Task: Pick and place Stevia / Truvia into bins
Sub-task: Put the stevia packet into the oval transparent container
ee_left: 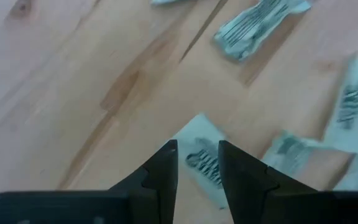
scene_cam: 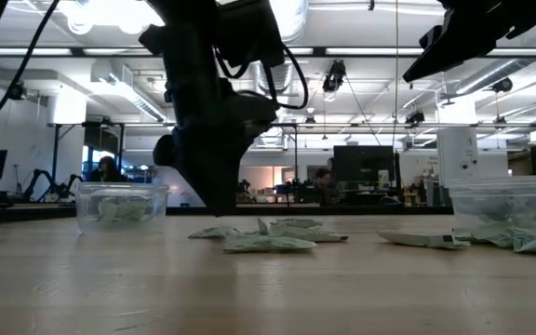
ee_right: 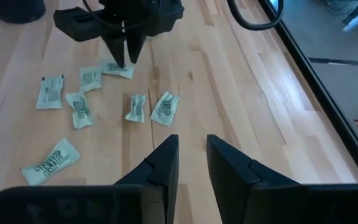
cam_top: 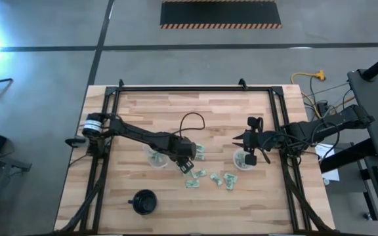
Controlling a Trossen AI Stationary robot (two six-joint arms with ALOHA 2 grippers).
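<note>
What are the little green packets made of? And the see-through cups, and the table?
The packets look like thin matte paper: they crinkle and carry printed writing. The cups seem to be clear plastic, since the packets inside show through the walls, though glass can't be ruled out. The table looks like wood: pale planks with grain lines and a soft sheen.

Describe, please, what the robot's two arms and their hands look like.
Both arms are dark, nearly black, built of slim jointed links. The left arm has a pale band near its base and a black cable looping above its wrist. Each hand, left hand and right hand, ends in two flat, tapered black fingers.
</note>
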